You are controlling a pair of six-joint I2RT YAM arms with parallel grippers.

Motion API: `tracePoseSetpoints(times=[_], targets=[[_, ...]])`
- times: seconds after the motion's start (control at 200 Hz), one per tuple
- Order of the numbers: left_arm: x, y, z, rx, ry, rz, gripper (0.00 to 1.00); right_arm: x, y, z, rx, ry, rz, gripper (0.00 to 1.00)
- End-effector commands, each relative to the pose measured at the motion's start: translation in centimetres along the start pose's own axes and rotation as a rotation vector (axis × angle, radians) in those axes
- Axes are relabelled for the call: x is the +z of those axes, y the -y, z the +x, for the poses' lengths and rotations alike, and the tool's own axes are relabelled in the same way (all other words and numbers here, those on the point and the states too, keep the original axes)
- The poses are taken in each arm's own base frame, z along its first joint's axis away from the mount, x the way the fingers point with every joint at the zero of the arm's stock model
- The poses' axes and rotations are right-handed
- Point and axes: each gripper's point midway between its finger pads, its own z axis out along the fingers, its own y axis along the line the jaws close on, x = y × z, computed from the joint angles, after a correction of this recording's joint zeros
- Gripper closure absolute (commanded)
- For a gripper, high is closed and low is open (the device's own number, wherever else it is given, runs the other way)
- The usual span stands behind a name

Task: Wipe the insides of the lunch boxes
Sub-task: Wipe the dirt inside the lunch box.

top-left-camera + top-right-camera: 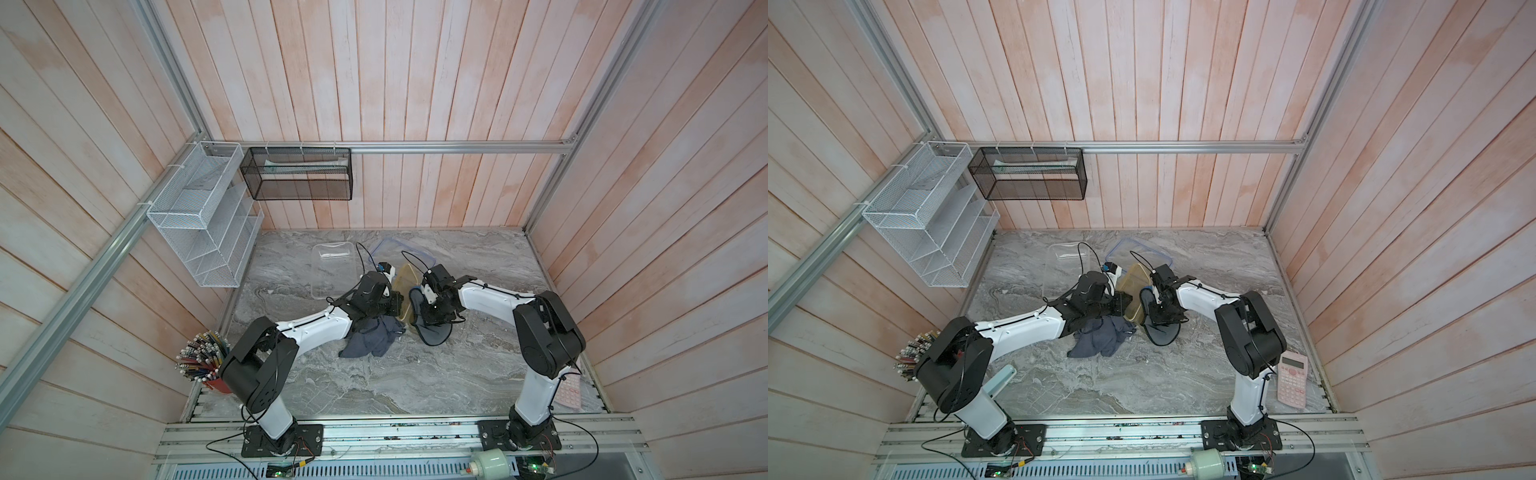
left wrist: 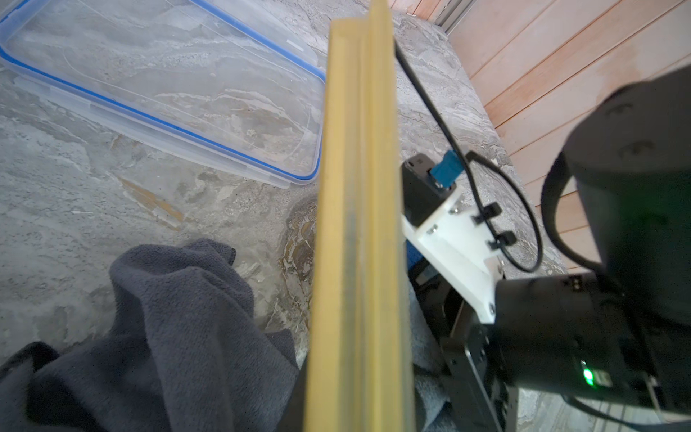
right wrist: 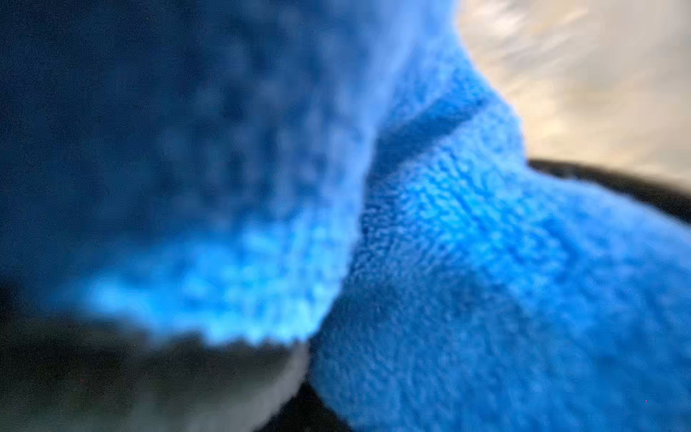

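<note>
The smaller amber-yellow lunch box [image 1: 405,277] [image 1: 1130,286] stands tilted up on its side at mid-table. My left gripper [image 1: 395,305] is shut on its wall; in the left wrist view the amber rim [image 2: 355,224] runs straight out from the jaws. My right gripper [image 1: 424,302] is shut on a blue cloth [image 3: 486,262] [image 1: 1145,300], which it holds against the open side of the amber box. That cloth fills the right wrist view and hides the fingers. The larger clear lunch box [image 1: 332,270] [image 1: 1065,266] sits upright behind the left gripper.
A grey cloth [image 1: 370,340] [image 2: 149,336] lies crumpled under the left wrist. The blue-rimmed clear lid [image 1: 399,249] [image 2: 168,82] lies flat at the back. A dark-rimmed part of the blue cloth lies below the right gripper. A pencil cup [image 1: 203,361] stands front left and a pink calculator [image 1: 1291,382] lies front right.
</note>
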Motion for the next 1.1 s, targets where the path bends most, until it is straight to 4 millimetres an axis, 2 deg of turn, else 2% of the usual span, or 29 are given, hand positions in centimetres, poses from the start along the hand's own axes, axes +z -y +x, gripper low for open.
tracePoseSetpoints(times=[0.0, 0.08, 0.21, 0.43, 0.48, 0.58, 0.72, 0.81, 0.99, 1.095], targets=[[-0.6, 0.9, -0.5, 0.056, 0.003, 0.021, 1.0, 1.0, 8.0, 2.6, 0.003, -0.142, 0.342, 1.0], [-0.4, 1.1, 0.3, 0.06, -0.016, 0.033, 1.0, 1.1, 8.6, 0.5, 0.027, -0.087, 0.369, 1.0], [0.3, 2.0, 1.7, 0.066, -0.056, 0.076, 1.0, 1.7, 8.3, -3.1, 0.063, 0.024, 0.371, 1.0], [0.7, 3.2, 2.5, 0.055, -0.071, 0.097, 1.0, 1.7, 6.4, -8.9, 0.2, 0.223, 0.211, 1.0], [0.8, 3.5, 2.6, 0.053, -0.075, 0.109, 1.0, 1.5, 5.6, -9.9, 0.211, 0.254, 0.167, 1.0], [1.1, 4.2, 2.9, 0.059, -0.084, 0.13, 1.0, 1.7, 2.9, -10.8, 0.228, 0.275, 0.002, 1.0], [1.4, 4.9, 2.7, 0.065, -0.077, 0.147, 1.0, 2.4, -0.9, -10.5, 0.218, 0.243, -0.148, 1.0], [1.3, 5.2, 2.1, 0.067, -0.059, 0.15, 1.0, 3.1, -3.2, -9.5, 0.166, 0.195, -0.185, 1.0], [1.3, 5.2, 1.0, 0.077, -0.031, 0.135, 1.0, 4.1, -7.7, -6.1, 0.074, 0.089, -0.265, 1.0], [1.0, 4.4, 0.0, 0.054, -0.001, 0.101, 1.0, 4.1, -9.6, -3.4, 0.022, 0.028, -0.292, 1.0]])
